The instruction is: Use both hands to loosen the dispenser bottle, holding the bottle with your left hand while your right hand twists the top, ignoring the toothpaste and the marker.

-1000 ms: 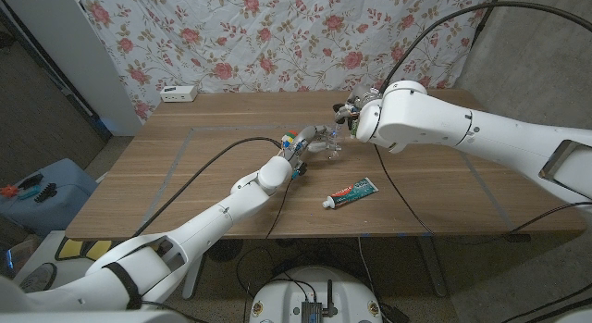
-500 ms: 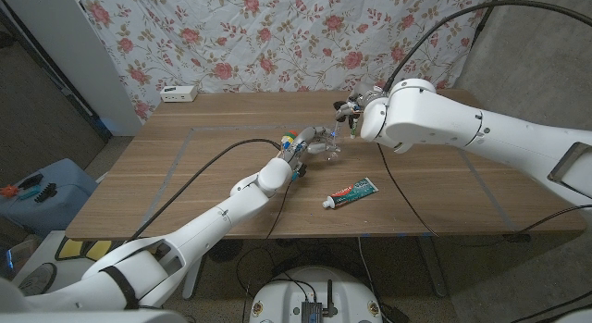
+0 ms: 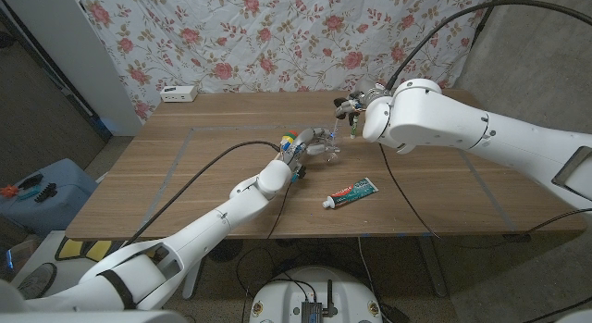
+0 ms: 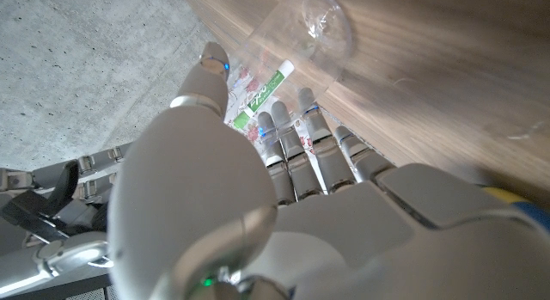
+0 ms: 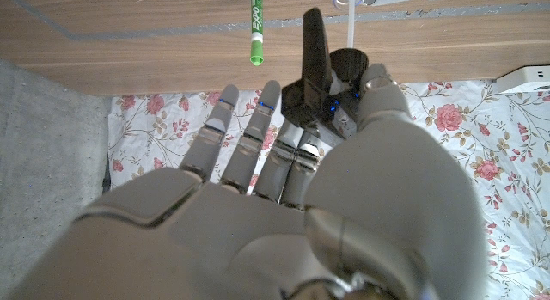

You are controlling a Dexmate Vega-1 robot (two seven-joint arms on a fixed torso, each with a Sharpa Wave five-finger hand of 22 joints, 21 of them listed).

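The bottle (image 3: 321, 142), a clear one, was held off the table (image 3: 185, 175) near its middle, tilted with its neck towards the right arm. The left hand (image 3: 298, 159) gripped it at the lower end. In the left wrist view its fingers (image 4: 296, 137) and thumb reached up around the clear body; the contact itself was partly hidden.

The right hand (image 3: 359, 108) stood a little beyond the bottle's neck, nearer the far edge. In the right wrist view its thumb and fingers (image 5: 258, 137) were closed on the black top (image 5: 331, 72), the nozzle standing up between them.

In the head view a gap showed between the right hand and the bottle's neck. Judged from that, the top was no longer seated on the bottle. The loosening therefore appeared done, and removal under way. A dip tube still joined the two parts across the gap.

Division of work was as specified: left hand on the bottle, right hand on the top.

The toothpaste (image 3: 351, 190) lay on the table near the front edge, well apart from both hands. The marker (image 5: 256, 25), green, was upright near the right hand. Neither was touched.

Remaining work seemed limited to drawing the dip tube clear of the bottle and setting the two parts down.
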